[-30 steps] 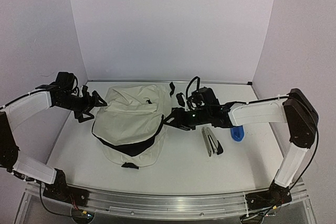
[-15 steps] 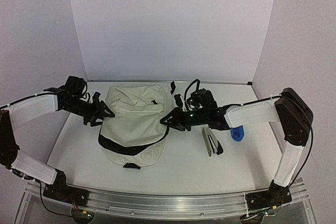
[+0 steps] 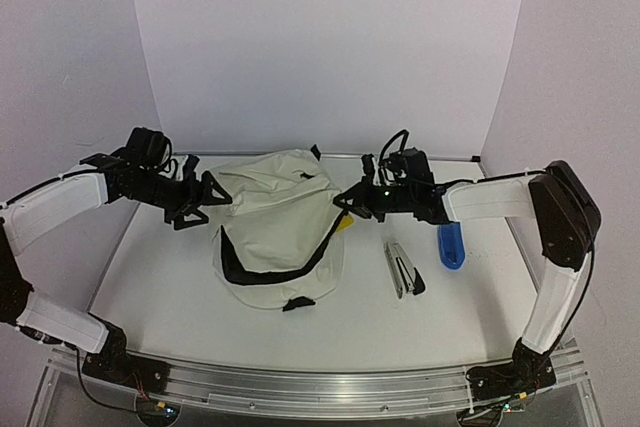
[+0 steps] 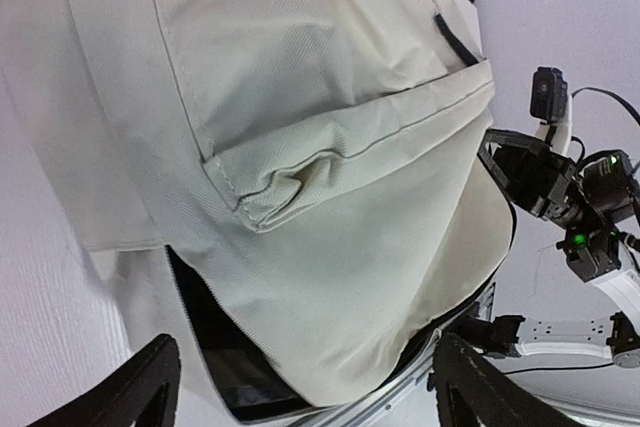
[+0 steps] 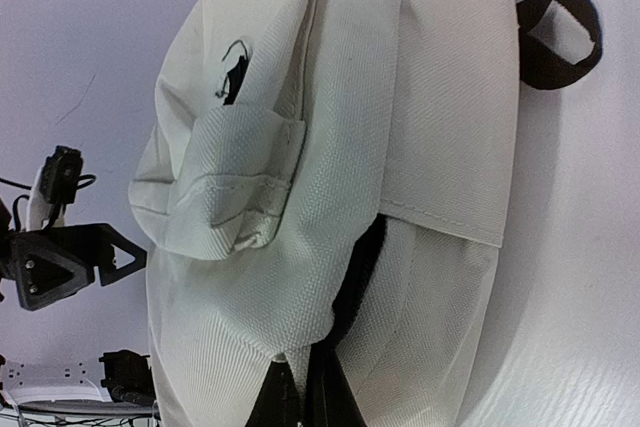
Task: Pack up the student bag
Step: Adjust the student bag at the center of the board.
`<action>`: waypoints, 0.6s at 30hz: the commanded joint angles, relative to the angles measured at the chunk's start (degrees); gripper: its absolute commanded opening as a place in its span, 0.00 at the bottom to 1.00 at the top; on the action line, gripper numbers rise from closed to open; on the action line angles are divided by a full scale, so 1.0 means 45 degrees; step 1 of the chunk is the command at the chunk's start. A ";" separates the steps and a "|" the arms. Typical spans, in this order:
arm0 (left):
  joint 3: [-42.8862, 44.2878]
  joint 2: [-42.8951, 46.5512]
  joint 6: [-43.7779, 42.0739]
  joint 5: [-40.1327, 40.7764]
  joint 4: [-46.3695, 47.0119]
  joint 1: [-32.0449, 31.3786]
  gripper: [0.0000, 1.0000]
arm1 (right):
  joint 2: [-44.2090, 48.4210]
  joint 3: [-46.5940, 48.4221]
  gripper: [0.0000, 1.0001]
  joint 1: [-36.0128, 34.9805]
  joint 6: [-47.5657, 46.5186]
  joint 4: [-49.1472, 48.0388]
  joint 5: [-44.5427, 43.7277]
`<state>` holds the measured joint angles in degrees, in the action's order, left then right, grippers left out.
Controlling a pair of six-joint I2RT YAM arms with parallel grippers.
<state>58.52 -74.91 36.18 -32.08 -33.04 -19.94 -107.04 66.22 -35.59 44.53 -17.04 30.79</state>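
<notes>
We have the student bag (image 3: 275, 232) at the frame's centre. Our right gripper (image 3: 348, 205) is pinched tight on its right rim, probably to lift the mouth open. Our left gripper (image 3: 208, 197), jaws spread, sits at its left edge. A stapler (image 3: 403, 269) lies lower right.

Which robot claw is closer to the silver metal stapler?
Right. The right gripper grips the cream fabric backpack near the stapler; the left gripper is beyond the backpack.
</notes>
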 commanded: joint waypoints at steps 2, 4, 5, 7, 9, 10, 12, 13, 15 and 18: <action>0.0905 0.1122 -0.0550 0.1758 -0.1019 0.0056 0.92 | -0.0684 0.1543 0.00 0.1179 -0.1570 0.0494 -0.1096; 0.0737 0.1092 -0.0445 0.2045 -0.0953 0.0057 0.94 | -0.0898 0.2004 0.00 0.1586 -0.1948 0.0853 -0.1343; 0.0665 0.1019 -0.0360 0.2066 -0.0797 0.0057 0.94 | -0.0934 0.2197 0.00 0.1702 -0.2074 0.0997 -0.1414; 0.0434 0.0751 -0.0123 0.1990 -0.0111 0.0074 0.96 | -0.0821 0.2634 0.16 0.1829 -0.2597 0.1803 -0.1718; 0.0272 0.0338 0.0154 0.1815 0.0590 0.0092 0.96 | -0.0389 0.2791 0.33 0.1818 -0.2986 0.2317 -0.1960; 0.0176 0.0114 0.0281 0.1669 0.1172 0.0096 0.96 | -0.0145 0.2745 0.42 0.1833 -0.3090 0.2532 -0.2034; 0.0127 -0.0510 0.0526 0.1378 0.1946 0.0133 0.97 | 0.0549 0.2493 0.56 0.1826 -0.3158 0.2841 -0.2044; 0.0195 -0.0997 0.0640 0.1133 0.2267 0.0150 0.97 | 0.0989 0.2267 0.60 0.1813 -0.3153 0.2968 -0.1963; 0.0299 -0.1487 0.0650 0.0920 0.2552 0.0155 0.97 | 0.1645 0.1777 0.63 0.1814 -0.3061 0.3009 -0.1804; 0.0503 -0.2265 0.0634 0.0471 0.2951 0.0142 0.97 | 0.2413 0.0868 0.63 0.1795 -0.2769 0.3040 -0.1775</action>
<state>59.53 -82.13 38.09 -26.98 -25.36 -19.55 -102.50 73.69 -27.14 32.10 -4.23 23.18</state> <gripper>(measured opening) 0.968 0.628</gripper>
